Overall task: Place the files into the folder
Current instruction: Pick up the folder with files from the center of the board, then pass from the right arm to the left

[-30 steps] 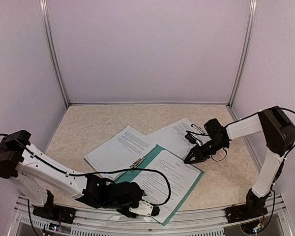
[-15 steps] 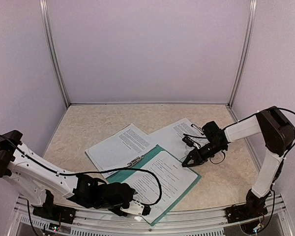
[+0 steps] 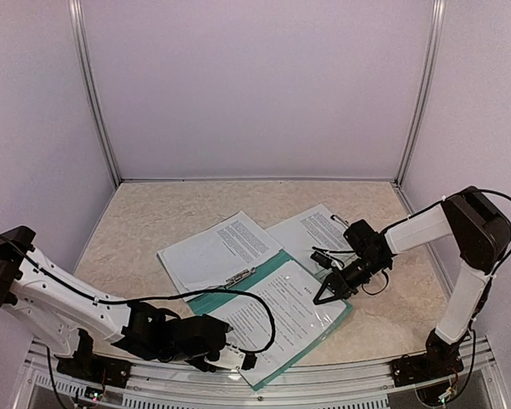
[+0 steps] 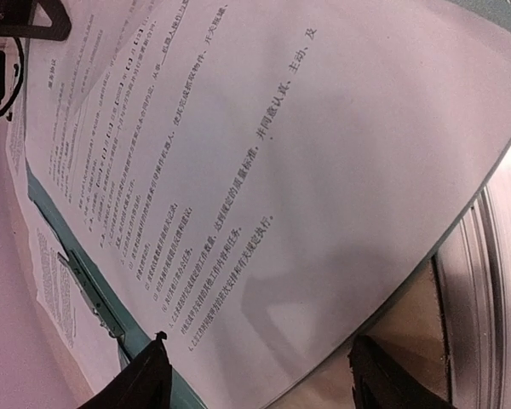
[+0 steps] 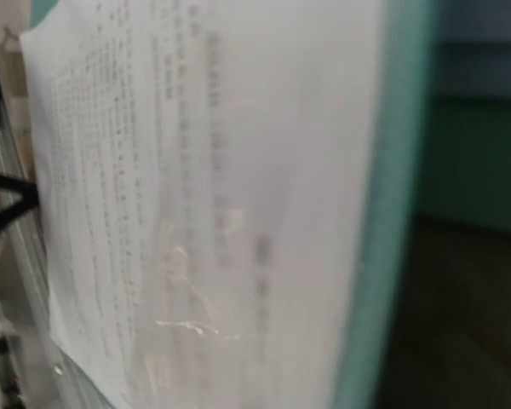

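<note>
Left gripper [image 3: 243, 360] of mine stood wide at the near edge of the open folder [image 3: 264, 269], fingers spread and gripping nothing. I judge it waited low there so it could steady or square that edge. Right gripper [image 3: 324, 294] sat at the folder's right edge, against the top sheet [image 3: 281, 311]. Whether it pinched the paper I cannot tell, since its own camera gave only a blur. I judge it was there to tuck that sheet inside the teal border.

That sheet lay on the folder, just beside the silver clip [image 3: 238, 278]. More sheets [image 3: 221, 251] lay on the table [image 3: 153, 221] along the folder's far side, not yet filed.

Print on the top sheet was black Chinese text in lines, too tilted for me to read surely. No brand or label showed.
</note>
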